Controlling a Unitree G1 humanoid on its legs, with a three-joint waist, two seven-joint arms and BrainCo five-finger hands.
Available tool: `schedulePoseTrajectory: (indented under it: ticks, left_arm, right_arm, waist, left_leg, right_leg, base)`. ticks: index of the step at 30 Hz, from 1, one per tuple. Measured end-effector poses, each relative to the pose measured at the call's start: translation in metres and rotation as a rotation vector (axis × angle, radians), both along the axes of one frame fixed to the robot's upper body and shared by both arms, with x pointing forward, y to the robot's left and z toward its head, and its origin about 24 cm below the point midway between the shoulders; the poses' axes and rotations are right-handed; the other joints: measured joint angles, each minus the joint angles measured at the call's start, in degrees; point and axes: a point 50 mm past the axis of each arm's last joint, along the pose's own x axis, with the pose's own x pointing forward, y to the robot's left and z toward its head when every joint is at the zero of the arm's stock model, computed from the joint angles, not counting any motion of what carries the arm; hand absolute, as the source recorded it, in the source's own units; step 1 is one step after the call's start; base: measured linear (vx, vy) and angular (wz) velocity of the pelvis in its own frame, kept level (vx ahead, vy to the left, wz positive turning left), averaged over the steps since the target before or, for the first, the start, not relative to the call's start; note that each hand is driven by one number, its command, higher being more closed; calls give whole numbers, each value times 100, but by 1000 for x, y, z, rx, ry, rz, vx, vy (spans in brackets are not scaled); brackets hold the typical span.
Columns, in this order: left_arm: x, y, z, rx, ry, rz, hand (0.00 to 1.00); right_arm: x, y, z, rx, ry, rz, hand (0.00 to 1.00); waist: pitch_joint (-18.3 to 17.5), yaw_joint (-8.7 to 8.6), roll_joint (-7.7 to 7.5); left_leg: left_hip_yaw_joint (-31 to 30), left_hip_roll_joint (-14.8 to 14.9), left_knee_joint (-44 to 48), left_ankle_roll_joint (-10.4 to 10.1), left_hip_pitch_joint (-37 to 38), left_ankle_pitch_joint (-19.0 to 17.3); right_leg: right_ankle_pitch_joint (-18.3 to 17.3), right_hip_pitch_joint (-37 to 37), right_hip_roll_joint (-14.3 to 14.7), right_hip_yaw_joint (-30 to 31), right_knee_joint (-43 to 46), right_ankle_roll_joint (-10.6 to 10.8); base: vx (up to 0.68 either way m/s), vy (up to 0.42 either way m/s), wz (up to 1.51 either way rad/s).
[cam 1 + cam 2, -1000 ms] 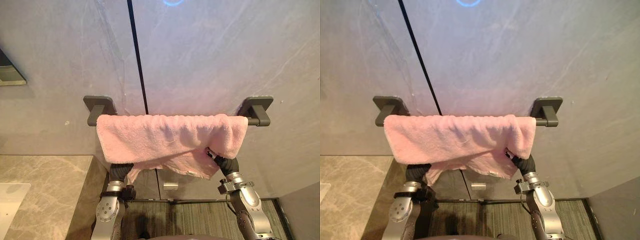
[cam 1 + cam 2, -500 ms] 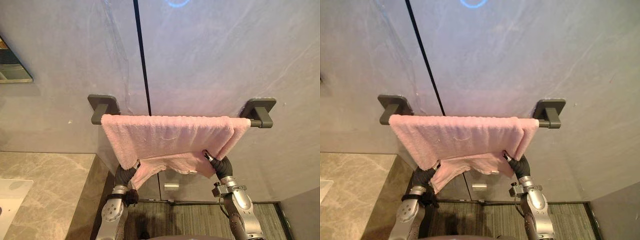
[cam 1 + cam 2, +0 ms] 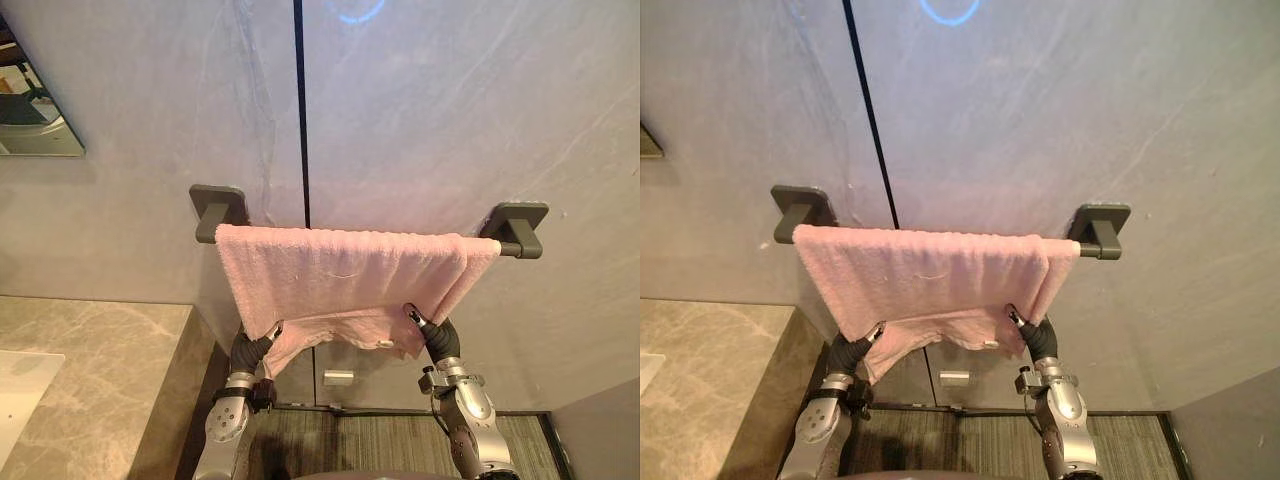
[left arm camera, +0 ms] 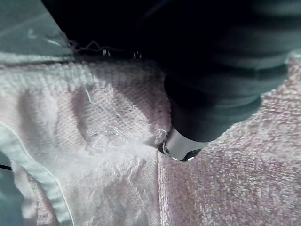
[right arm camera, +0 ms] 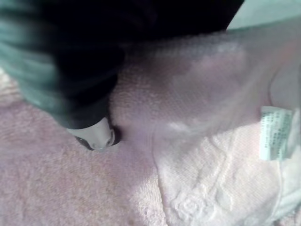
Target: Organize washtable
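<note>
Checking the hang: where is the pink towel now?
The pink terry towel is draped over the dark grey wall bar mid-view, right of the marble counter, left hand and right hand at its lower edge.

The towel [image 3: 340,285] is pale pink terry with a white printed label [image 5: 273,133], and the towel bar [image 3: 517,225] is dark grey. Behind the bar the wall [image 3: 450,120] is grey with faint pale marble veins and one black vertical seam [image 3: 301,100]. Below the bar to the left the tabletop [image 3: 100,370] is beige-brown marble, and the floor [image 3: 380,440] is striped grey-green.
</note>
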Motion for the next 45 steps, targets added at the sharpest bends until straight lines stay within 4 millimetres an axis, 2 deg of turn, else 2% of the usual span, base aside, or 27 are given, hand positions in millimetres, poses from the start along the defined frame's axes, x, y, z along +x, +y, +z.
schedulePoseTrajectory:
  ticks: [7, 11, 18, 26, 30, 36, 40, 43, 45]
  left_arm:
    - [-7, 2, 3, -7, 4, 10, 0]
    - [-12, 3, 5, -21, 2, 19, 0]
    - [-21, 5, -1, -24, 36, 30, 0]
    - [-33, 25, -4, -44, 65, 150, 0]
    - [-40, 36, 2, -67, 40, 235, 0]
    - [-37, 52, 38, -79, -118, 327, 0]
    - [-37, 56, 64, -66, -229, 361, 0]
    - [-41, 61, 91, -43, -340, 381, 0]
    - [-43, 63, 122, -19, -492, 392, 0]
  right_arm:
    - [-7, -5, -4, -30, 38, -31, 0]
    - [-9, -6, -2, -30, 41, -35, 0]
    - [-26, -20, -14, -50, 123, -123, 0]
    - [-47, -41, -26, -74, 216, -256, 0]
    - [-58, -54, -27, -73, 230, -350, 0]
    - [-62, -73, 6, -90, 104, -480, 0]
    - [-66, -87, 34, -120, -3, -573, 0]
    - [-65, -94, 66, -129, -148, -618, 0]
    - [-60, -97, 102, -136, -326, -636, 0]
  waist:
    - [22, 1, 0]
    - [90, 2, 95]
    - [109, 17, 125]
    - [118, 18, 131]
    - [118, 58, 124]
    - [116, 132, 120]
    - [111, 151, 128]
    - [101, 140, 142]
    - [97, 119, 144]
  left_leg:
    - [35, 0, 34, 0, -4, -2]
    - [34, 3, 35, 1, -5, -3]
    - [26, 9, 36, 1, 8, -2]
    - [120, 32, 35, 27, 138, -53]
    - [197, 83, 37, 26, 179, -74]
    - [302, 114, 302, -11, 198, -253]
    - [304, 112, 386, -26, 200, -351]
    - [326, 104, 424, -25, 232, -360]
    - [324, 97, 431, -23, 292, -360]
  right_leg:
    - [3, 5, 6, 35, -35, -2]
    - [4, 14, 10, 32, -46, -3]
    - [4, 67, 13, 16, -35, -4]
    - [0, 120, -3, 106, 23, -2]
    - [-5, 141, -11, 124, 48, 0]
    - [-93, 234, -20, 126, 124, 3]
    - [-134, 303, -32, 126, 126, 12]
    - [-134, 303, -39, 184, 125, 12]
    - [-132, 334, -41, 235, 129, 13]
  base:
    - [16, -1, -2]
    - [0, 0, 0]
    - [0, 0, 0]
    - [-37, 3, -6]
    - [-7, -2, -4]
    - [5, -6, -4]
    - [4, -1, -1]
    - [25, 2, -6]
    - [20, 4, -9]
